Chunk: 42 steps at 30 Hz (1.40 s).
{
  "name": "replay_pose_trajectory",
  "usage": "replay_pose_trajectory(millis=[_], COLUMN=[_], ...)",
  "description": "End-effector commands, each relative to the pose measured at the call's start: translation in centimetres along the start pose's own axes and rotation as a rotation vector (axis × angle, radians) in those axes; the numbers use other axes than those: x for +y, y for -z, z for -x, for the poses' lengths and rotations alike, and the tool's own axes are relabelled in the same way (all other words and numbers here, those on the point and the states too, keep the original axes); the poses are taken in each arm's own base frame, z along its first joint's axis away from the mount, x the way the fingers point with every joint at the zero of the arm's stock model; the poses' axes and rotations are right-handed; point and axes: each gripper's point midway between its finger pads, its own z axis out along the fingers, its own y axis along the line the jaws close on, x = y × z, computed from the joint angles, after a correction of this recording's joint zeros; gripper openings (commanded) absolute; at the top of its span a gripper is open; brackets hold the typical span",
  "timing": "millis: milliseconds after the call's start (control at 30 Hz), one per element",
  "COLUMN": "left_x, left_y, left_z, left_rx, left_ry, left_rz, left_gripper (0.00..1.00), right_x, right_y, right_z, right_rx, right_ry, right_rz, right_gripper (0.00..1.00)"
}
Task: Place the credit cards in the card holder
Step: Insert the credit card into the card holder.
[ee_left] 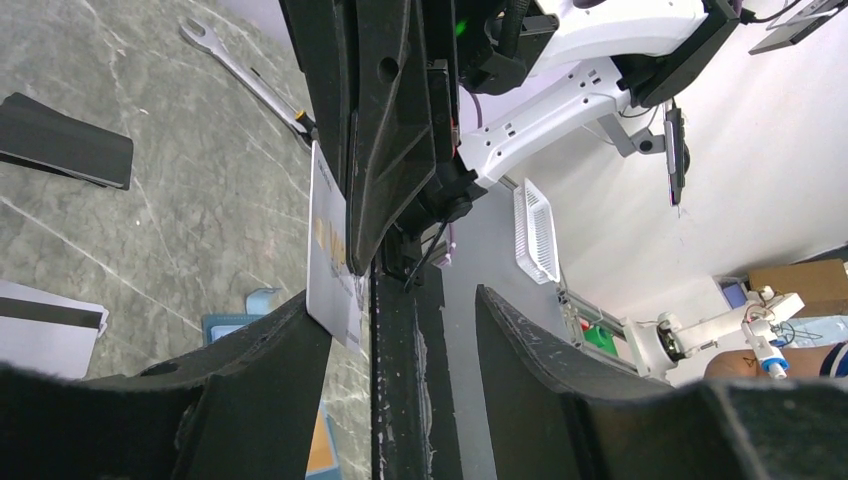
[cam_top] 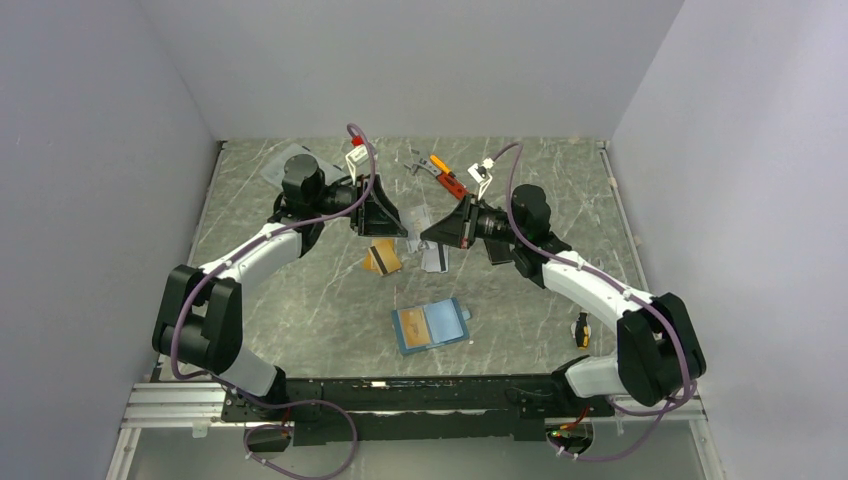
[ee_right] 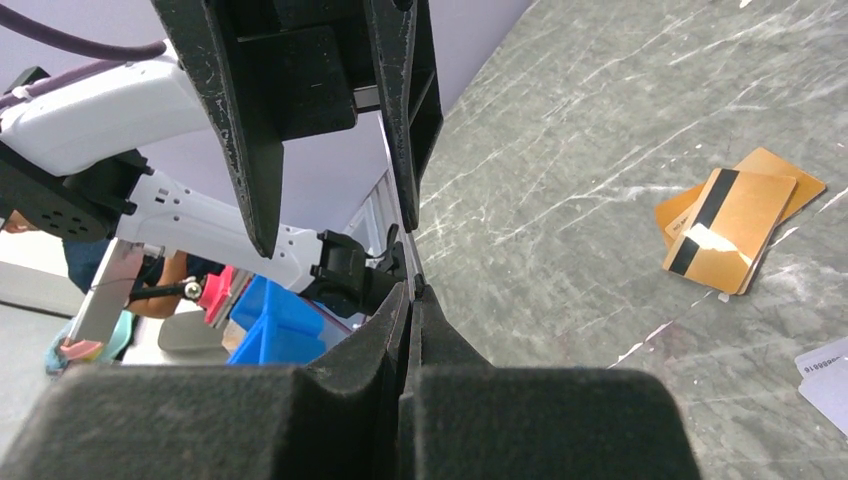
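As the right end effector (ee_right: 413,286) pinches a card (ee_left: 326,258), left fingers (ee_left: 250,385) flank it.

Pale silver-grey flat card (ee_right: 828,385): small row of digits, mostly zeros, cut off.
Upright white printed card (ee_left: 330,260): print unreadable.

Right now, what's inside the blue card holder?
The open card holder shows a tan pocket and a light-blue pocket, no card sticking out. Inside the pockets is hidden.

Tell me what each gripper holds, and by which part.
Right gripper is shut on a pale card, pinching it along one edge. Left gripper stands open around the card's free end, holding nothing.
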Motion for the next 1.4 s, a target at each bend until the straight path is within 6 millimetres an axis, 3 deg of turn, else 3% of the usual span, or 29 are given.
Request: replay_pose_trajectory(millis=[0,200,367,500,600,700,767,933,1067,1300,1367], left_x=[-2.7,-2.4,-0.5,-0.7,-0.9,-0.9,-0.9,-1.3,-1.6,-1.6,-1.4], left_y=[0.6,0.6,0.4,0.4,0.5,0.6,0.6,0.6,0.6,0.6,0.6], left_z=[-0.4,-0.5,-0.3,-0.1,-0.1,-0.1,-0.2,-0.2,-0.2,-0.2,-0.2], left_rx=[0.055,0.054,0.040,0.039,0.037,0.041,0.044,0.047,0.053,0.057,0.058], left_ry=[-0.053,-0.052,-0.021,-0.020,-0.021,-0.022,-0.016,-0.018,-0.024,-0.018,-0.014], left_rz=[-0.064,-0.053,0.021,0.015,0.004,-0.002,-0.005,-0.019,-0.032,-0.028,-0.017], left_gripper=[0.57,0.52,0.27,0.28,0.25,0.14,0.00,0.00,0.00,0.01,0.10], right_x=[-1.1,-0.7,0.4,0.7,0.7,0.9,1.3,2.4,3.3,4.0,3.8], right_y=[1.0,0.9,-0.7,-2.0,-2.0,-2.0,-2.1,-2.3,-2.3,-2.2,-2.1], right_z=[3.7,3.6,1.3,-0.5,-0.7,-0.5,0.0,0.8,1.3,1.1,0.9], right_rx=[-0.160,-0.149,-0.057,0.015,0.013,0.018,0.018,0.026,0.021,0.037,0.044], right_ry=[0.053,0.051,0.060,0.063,0.059,0.065,0.071,0.082,0.068,0.055,0.049], right_rz=[-0.075,-0.047,0.011,0.007,0.011,0.010,0.026,0.075,0.133,0.178,0.163], right_gripper=[0.00,0.00,0.00,0.00,0.00,0.02,0.08,0.23,0.25,0.00,0.00])
